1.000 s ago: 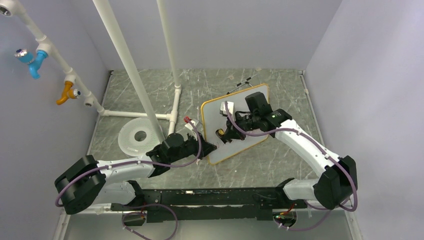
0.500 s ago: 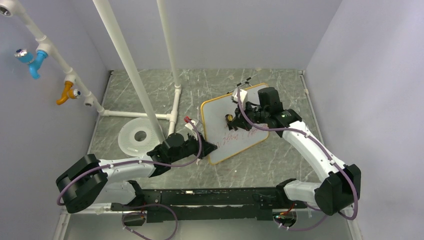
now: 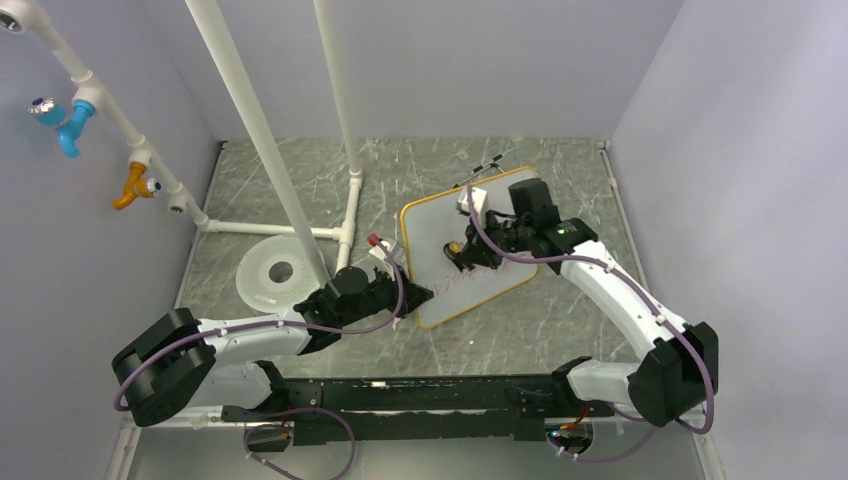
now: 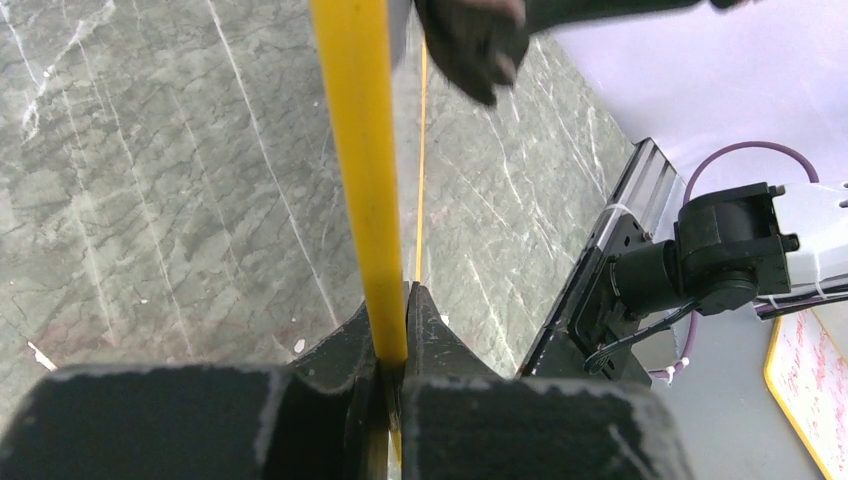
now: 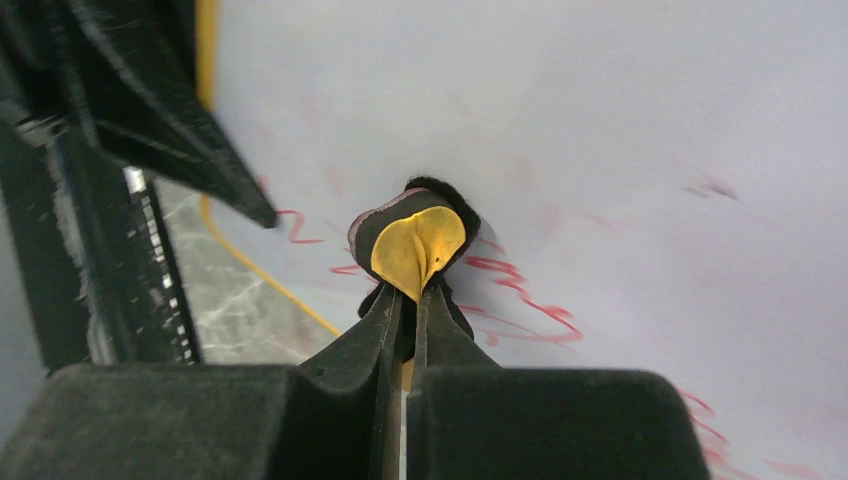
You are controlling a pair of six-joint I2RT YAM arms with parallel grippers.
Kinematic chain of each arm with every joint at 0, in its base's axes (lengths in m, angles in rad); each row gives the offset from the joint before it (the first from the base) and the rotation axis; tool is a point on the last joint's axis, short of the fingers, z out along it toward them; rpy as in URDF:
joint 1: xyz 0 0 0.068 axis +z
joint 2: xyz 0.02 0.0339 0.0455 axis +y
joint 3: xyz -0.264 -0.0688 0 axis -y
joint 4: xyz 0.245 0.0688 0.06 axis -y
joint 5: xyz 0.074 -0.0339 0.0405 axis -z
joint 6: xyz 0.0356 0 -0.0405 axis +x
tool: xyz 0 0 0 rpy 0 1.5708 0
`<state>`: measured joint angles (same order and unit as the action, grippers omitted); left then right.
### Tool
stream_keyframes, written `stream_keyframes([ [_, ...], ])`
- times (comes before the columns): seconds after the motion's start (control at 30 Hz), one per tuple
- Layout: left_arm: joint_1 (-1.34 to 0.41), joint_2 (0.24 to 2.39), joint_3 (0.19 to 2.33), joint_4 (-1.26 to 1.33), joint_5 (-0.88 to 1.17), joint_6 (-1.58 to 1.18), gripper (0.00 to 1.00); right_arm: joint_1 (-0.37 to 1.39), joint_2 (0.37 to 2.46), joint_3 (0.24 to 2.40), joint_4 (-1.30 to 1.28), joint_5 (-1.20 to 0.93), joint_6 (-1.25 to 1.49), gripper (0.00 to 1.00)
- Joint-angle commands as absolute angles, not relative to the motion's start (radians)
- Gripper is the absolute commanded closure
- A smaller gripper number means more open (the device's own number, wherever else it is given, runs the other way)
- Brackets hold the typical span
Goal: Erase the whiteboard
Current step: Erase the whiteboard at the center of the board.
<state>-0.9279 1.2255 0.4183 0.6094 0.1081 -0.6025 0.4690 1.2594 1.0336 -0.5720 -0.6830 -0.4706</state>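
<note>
Got the whiteboard (image 3: 430,275) right of centre on the grey marbled worktop (image 3: 300,190), turned at an angle. Showing red scrawl (image 5: 520,305) across the lower part. Clamped tight on its near-left frame edge by the left gripper (image 3: 412,298). Pressed against the board face, right beside that scrawl: a yellow-and-black eraser pad (image 5: 418,240), pinched hard in the fully closed right gripper (image 3: 458,252).

A grey-green marbled worktop (image 3: 560,330) carries a red-scrawled whiteboard (image 3: 430,250) skewed right of centre, a round white disc (image 3: 258,287) with a centre hole at left, a white pipe frame (image 3: 270,229) behind it, and a thin black-and-white stick (image 3: 492,163) near the far edge.
</note>
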Motion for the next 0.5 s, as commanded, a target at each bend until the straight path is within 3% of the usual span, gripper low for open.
stream_keyframes([
  [0.0,-0.951,1.192,0.428,0.695,0.180,-0.529,1.00,0.394,1.214,1.027,-0.429,-0.571,-0.417,1.00],
  [0.2,-0.951,1.183,0.425,0.689,0.173,-0.529,1.00,0.404,1.227,1.017,-0.482,-0.612,-0.494,1.00],
  [0.47,-0.951,1.181,0.428,0.681,0.168,-0.529,1.00,0.575,1.312,1.039,-0.620,-0.663,-0.656,1.00],
])
